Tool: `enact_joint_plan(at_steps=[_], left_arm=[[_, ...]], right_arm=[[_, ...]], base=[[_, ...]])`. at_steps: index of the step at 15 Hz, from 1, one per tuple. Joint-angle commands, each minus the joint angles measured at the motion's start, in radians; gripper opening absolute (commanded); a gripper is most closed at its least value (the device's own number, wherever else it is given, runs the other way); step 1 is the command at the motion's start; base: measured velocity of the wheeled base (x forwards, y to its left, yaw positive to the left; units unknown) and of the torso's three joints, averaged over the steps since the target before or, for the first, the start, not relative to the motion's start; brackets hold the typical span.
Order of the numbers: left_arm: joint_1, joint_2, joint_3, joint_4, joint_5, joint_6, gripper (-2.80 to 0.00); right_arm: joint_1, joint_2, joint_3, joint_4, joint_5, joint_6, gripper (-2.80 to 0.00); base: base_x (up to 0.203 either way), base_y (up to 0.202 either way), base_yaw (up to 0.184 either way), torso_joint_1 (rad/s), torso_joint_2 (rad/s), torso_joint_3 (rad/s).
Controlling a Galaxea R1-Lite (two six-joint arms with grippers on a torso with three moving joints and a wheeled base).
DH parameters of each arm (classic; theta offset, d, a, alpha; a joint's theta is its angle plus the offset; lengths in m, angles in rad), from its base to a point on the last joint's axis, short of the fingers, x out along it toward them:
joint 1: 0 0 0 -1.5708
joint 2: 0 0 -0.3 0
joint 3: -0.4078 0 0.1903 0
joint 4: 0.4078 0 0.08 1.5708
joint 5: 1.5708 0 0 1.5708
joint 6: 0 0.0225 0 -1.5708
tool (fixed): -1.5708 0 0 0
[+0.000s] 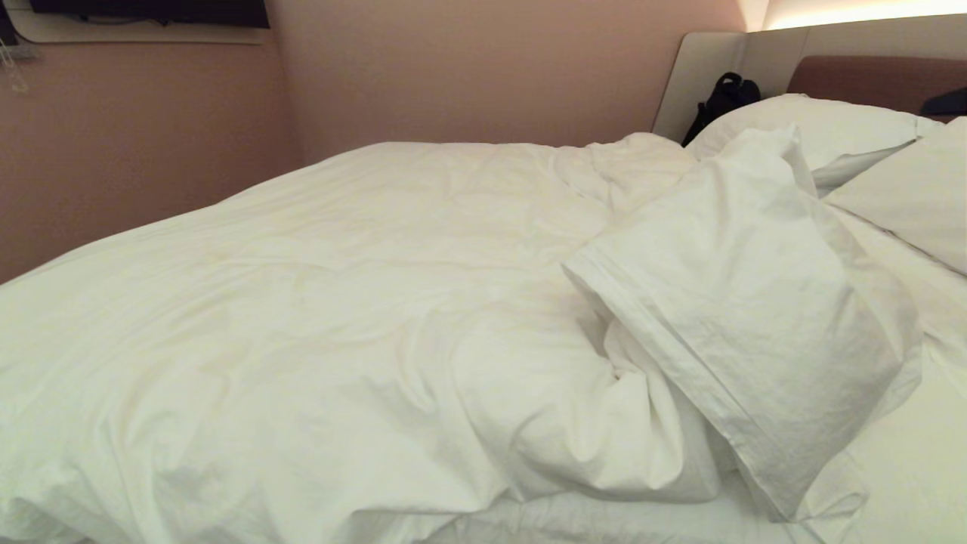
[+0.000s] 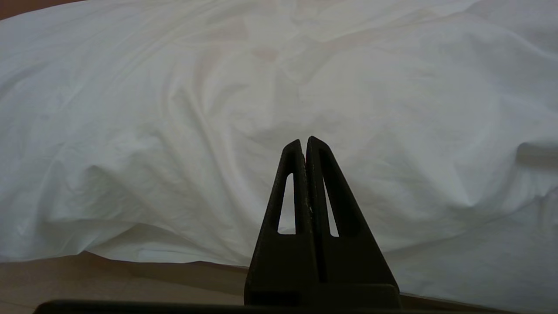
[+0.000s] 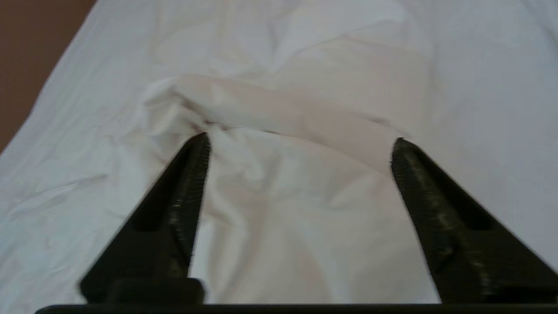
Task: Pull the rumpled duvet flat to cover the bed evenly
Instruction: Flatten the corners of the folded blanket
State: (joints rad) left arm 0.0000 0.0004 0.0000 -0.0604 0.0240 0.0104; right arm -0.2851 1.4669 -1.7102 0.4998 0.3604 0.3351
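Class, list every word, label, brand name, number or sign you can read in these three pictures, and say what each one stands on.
None: no readable text in any view.
The duvet, the pillows, the headboard and the black bag carry no lettering that shows.
The dark panel high on the wall shows no writing.
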Motion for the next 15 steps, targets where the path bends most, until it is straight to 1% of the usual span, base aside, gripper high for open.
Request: enact_joint_plan(at_steps=[1,3,4,5,6,7,11,12,15], left_arm=[[0.000,0.000,0.000,-0.001,0.001,0.000,-2.80],[0.000,0.000,0.000,-0.001,0.001,0.000,-2.80],[0.000,0.000,0.000,-0.001,0.001,0.000,-2.80],[0.000,0.000,0.000,-0.001,0.001,0.000,-2.80],[0.000,0.000,0.000,-0.001,0.001,0.000,-2.80],[0.000,0.000,0.000,-0.001,0.001,0.000,-2.80],[0.000,0.000,0.000,-0.001,0.001,0.000,-2.80],[0.000,0.000,0.000,-0.001,0.001,0.000,-2.80],[0.000,0.000,0.000,-0.001,0.001,0.000,-2.80]], right_arm=[[-0.101,-0.034,0.035,0.002,0.272,-0.066,-2.80],[-0.234,-0.047,0.079,0.002,0.494,-0.170,-2.80],[-0.291,-0.046,0.103,0.002,0.587,-0.225,-2.80],[-0.327,-0.042,0.123,0.002,0.649,-0.266,-2.80],[-0.360,-0.017,0.130,0.002,0.692,-0.285,-2.80],[-0.378,0.007,0.132,0.001,0.709,-0.293,-2.80],[-0.433,0.098,0.131,0.000,0.718,-0.325,-2.80],[-0.457,0.139,0.129,-0.010,0.739,-0.332,-2.80],[-0.538,0.253,0.128,-0.077,0.867,-0.360,-2.80]], base=[[0.000,0.000,0.000,0.000,0.00,0.000],[0.000,0.000,0.000,0.000,0.00,0.000],[0.000,0.000,0.000,0.000,0.00,0.000],[0.000,0.000,0.000,0.000,0.00,0.000],[0.000,0.000,0.000,0.000,0.00,0.000],[0.000,0.000,0.000,0.000,0.00,0.000],[0.000,0.000,0.000,0.000,0.00,0.000],[0.000,0.000,0.000,0.000,0.00,0.000],[0.000,0.000,0.000,0.000,0.00,0.000]])
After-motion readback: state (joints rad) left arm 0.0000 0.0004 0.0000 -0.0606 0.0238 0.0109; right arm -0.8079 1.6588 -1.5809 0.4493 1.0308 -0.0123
